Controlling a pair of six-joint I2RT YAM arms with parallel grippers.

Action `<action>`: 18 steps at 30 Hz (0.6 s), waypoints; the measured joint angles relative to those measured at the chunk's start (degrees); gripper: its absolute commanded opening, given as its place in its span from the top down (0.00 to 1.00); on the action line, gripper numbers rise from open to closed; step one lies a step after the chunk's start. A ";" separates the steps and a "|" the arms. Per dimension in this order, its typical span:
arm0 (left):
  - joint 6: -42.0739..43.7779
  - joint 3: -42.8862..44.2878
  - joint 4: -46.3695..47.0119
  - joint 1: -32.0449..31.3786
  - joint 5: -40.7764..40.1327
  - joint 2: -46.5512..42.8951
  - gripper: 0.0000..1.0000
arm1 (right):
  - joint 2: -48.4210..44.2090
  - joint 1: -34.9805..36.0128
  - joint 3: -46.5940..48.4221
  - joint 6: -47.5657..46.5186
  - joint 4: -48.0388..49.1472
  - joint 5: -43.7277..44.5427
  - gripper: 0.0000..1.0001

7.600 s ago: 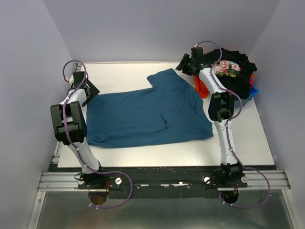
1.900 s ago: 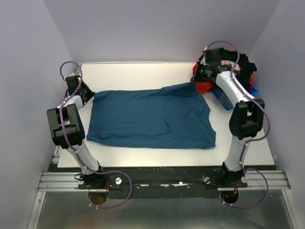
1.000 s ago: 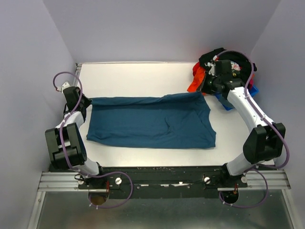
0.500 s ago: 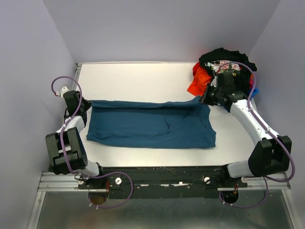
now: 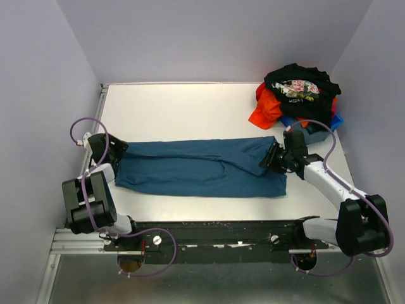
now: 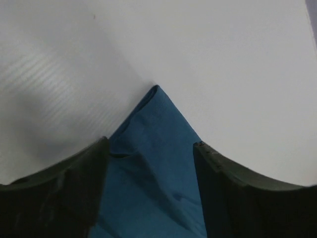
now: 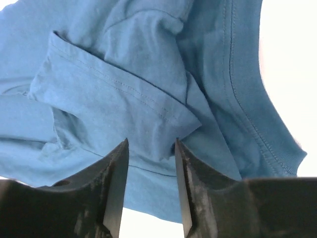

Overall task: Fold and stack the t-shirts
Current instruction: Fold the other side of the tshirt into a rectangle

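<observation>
Folding is under way: the teal-blue t-shirt [image 5: 199,168] lies as a long band across the table [image 5: 190,107]. Left gripper [image 6: 151,148] and right gripper [image 7: 151,146] stand parted over its ends, pinching nothing. Next fold probably needs fresh grips.

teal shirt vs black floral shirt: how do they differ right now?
The teal shirt lies flat, folded into a long band across the near half of the table. The black floral shirt sits crumpled atop the pile in the far right corner. The teal shirt is plain, while the black floral shirt carries a pink-white print. Both are soft cloth.
</observation>
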 measured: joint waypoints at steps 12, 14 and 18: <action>0.28 1.86 -4.02 -3.48 -2.89 -14.05 0.31 | 10.88 11.32 20.96 -4.04 0.33 3.41 0.45; 0.22 2.60 -4.09 -6.14 -2.43 -13.90 0.36 | 14.75 13.16 23.80 -4.59 0.42 3.89 0.45; 0.83 3.56 -4.92 -13.77 -0.15 -12.20 0.48 | 21.22 14.69 26.45 -5.22 -0.20 5.75 0.46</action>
